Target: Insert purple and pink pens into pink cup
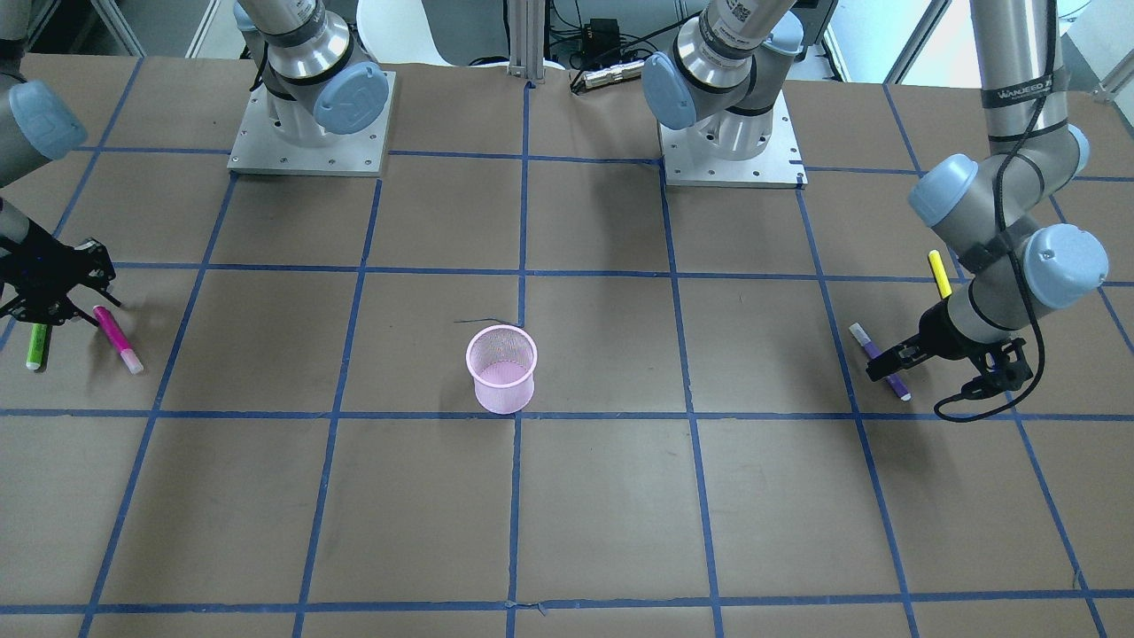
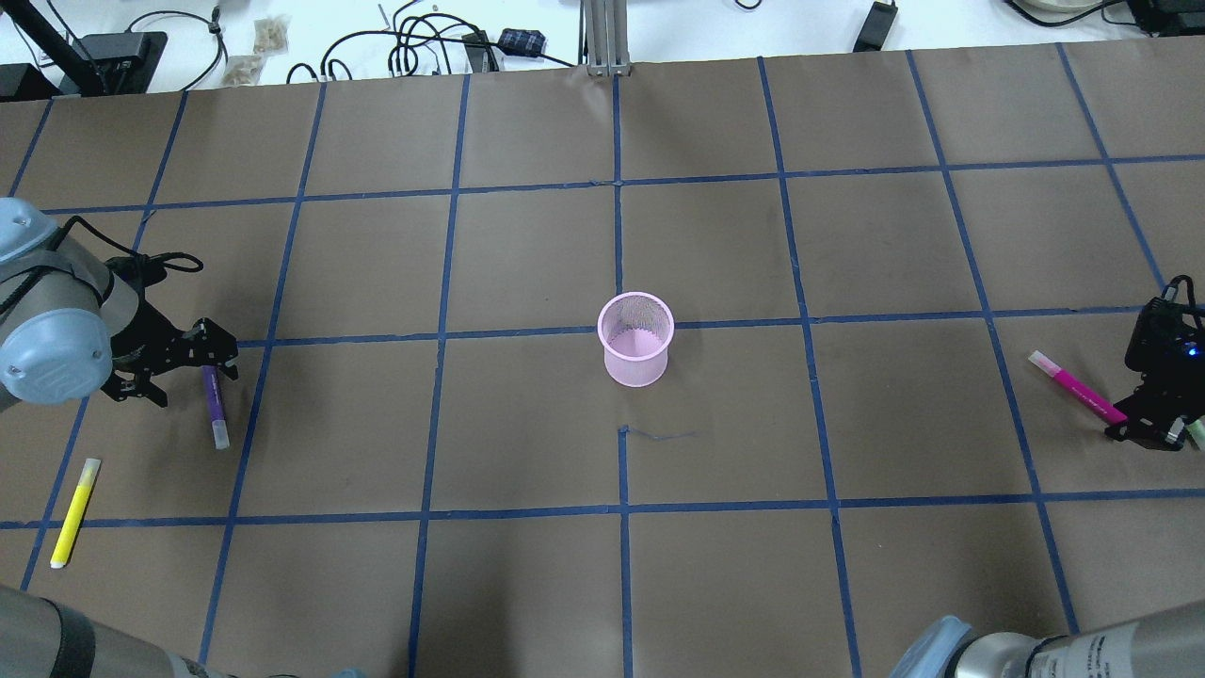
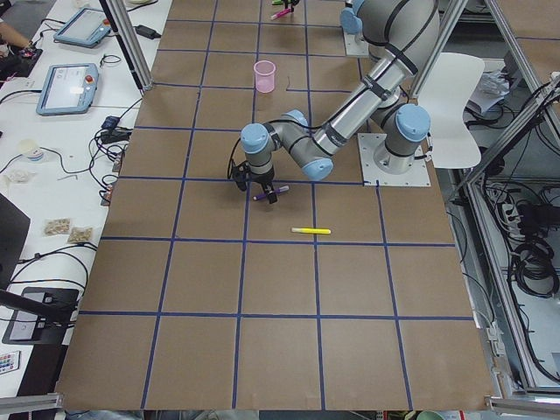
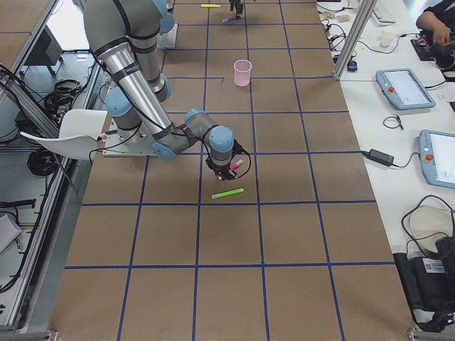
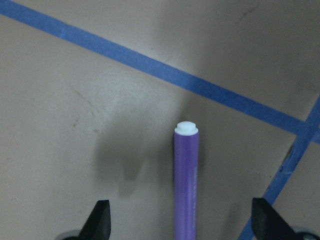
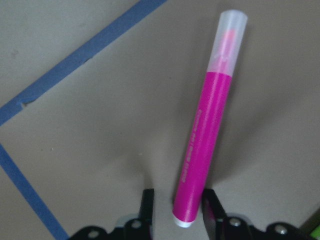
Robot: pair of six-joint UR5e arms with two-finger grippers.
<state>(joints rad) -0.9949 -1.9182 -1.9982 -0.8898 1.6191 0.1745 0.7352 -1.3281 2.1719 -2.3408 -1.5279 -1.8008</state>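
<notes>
The pink mesh cup (image 2: 637, 341) stands upright at the table's middle, also in the front view (image 1: 501, 381). The purple pen (image 2: 215, 407) lies flat at the robot's left. My left gripper (image 2: 193, 375) is open, and its widely spread fingers straddle the pen's end (image 5: 186, 165). The pink pen (image 2: 1076, 388) lies at the robot's right. My right gripper (image 2: 1125, 421) stands low over its end; in the right wrist view the fingers (image 6: 147, 207) sit close on either side of the pen (image 6: 202, 150), with a small gap on one side.
A yellow pen (image 2: 74, 511) lies near the left arm, on the robot's side of the purple pen. A green pen (image 1: 36, 346) lies just beside the right gripper. Blue tape lines grid the brown table (image 2: 527, 584). Both arm bases (image 1: 310, 142) stand at the robot's edge.
</notes>
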